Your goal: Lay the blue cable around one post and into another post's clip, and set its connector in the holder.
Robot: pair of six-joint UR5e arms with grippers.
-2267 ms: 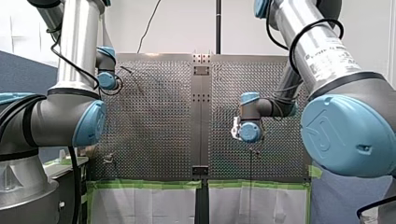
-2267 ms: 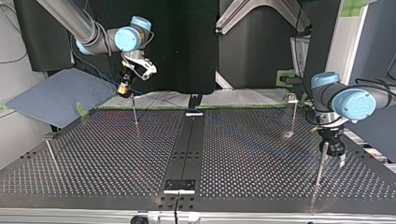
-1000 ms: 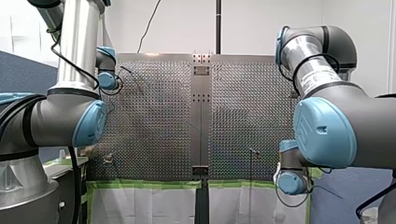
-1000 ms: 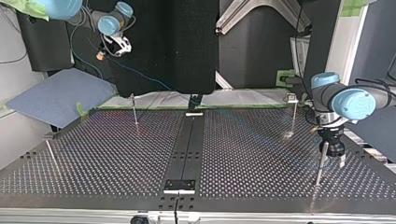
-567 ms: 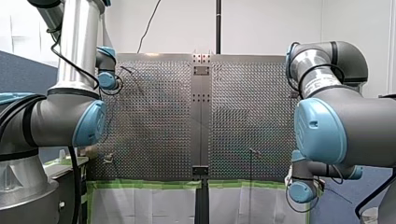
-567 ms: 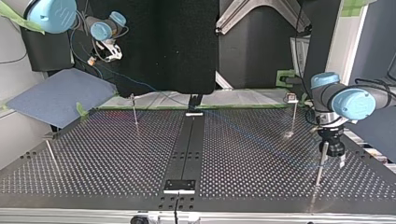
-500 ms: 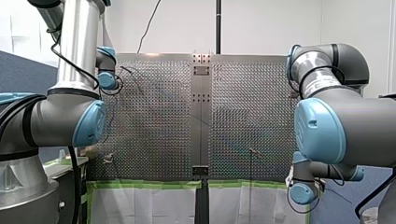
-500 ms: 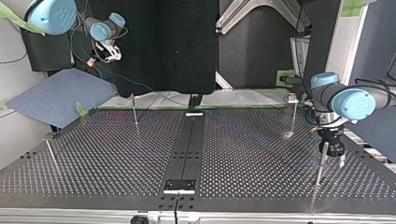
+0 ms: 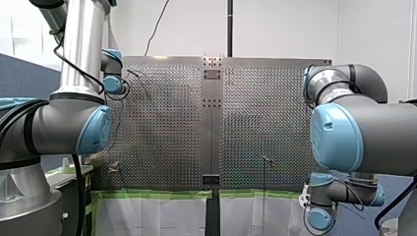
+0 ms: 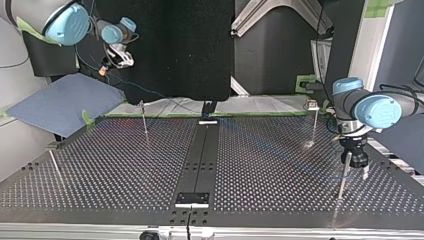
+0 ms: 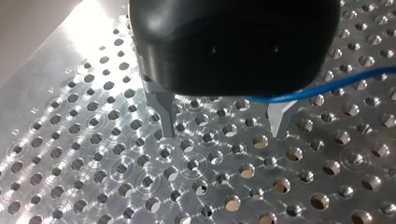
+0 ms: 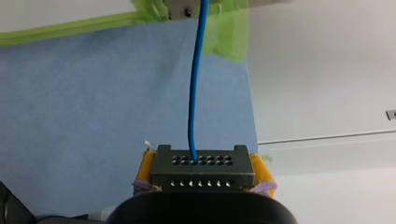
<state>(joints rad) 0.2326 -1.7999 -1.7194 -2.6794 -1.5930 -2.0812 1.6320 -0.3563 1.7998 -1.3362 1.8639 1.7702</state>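
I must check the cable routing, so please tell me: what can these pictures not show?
- Left wrist view: where the blue cable runs on, hidden under my left end effector.
- Top view: the cable's course over the table, too thin and faint.
- Front view: my right end effector, hidden behind my right arm.

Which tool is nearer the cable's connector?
Right. My right tool grips the connector between its yellow pads; my left tool hangs open over the perforated table, apart from it.
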